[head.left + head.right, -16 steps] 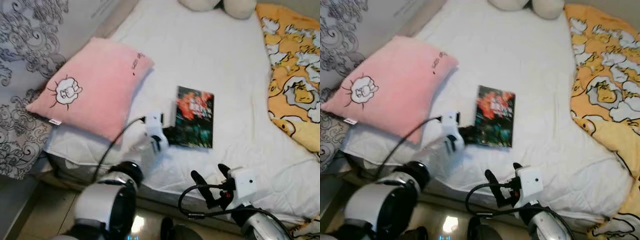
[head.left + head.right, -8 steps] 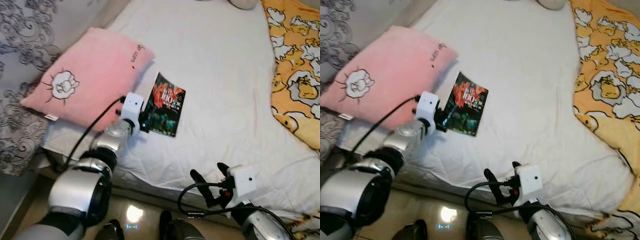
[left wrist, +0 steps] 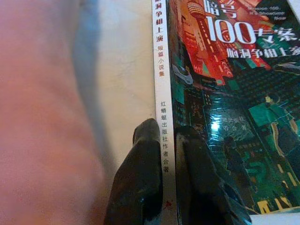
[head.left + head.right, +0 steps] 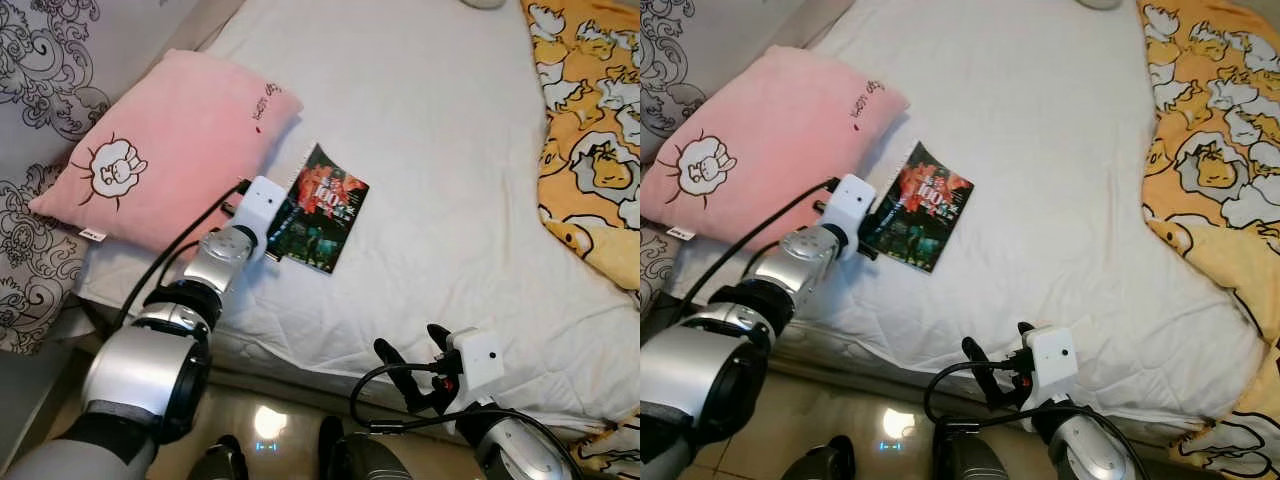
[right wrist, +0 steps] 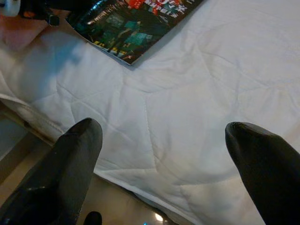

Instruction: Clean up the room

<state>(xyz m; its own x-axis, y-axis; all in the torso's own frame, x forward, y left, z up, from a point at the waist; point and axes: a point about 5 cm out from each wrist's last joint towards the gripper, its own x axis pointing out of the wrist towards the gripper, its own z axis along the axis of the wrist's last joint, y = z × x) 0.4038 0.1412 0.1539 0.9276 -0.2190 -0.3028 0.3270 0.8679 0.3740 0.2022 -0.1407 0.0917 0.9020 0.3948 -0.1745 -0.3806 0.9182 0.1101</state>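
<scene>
A dark paperback book with red and teal cover art is held tilted over the white bed sheet, just right of the pink pillow. My left gripper is shut on the book's spine edge; in the left wrist view the book has one black finger on each side of its white spine. My right gripper hangs open over the bed's near edge, and its wide-apart fingers frame bare sheet.
A yellow cartoon-print blanket covers the bed's right side. A patterned grey curtain hangs at the left. Glossy floor lies below the mattress edge.
The left gripper has carried the book slightly left and closer to the pillow, keeping its hold. The head view has shifted a little. The right arm stays in place.
</scene>
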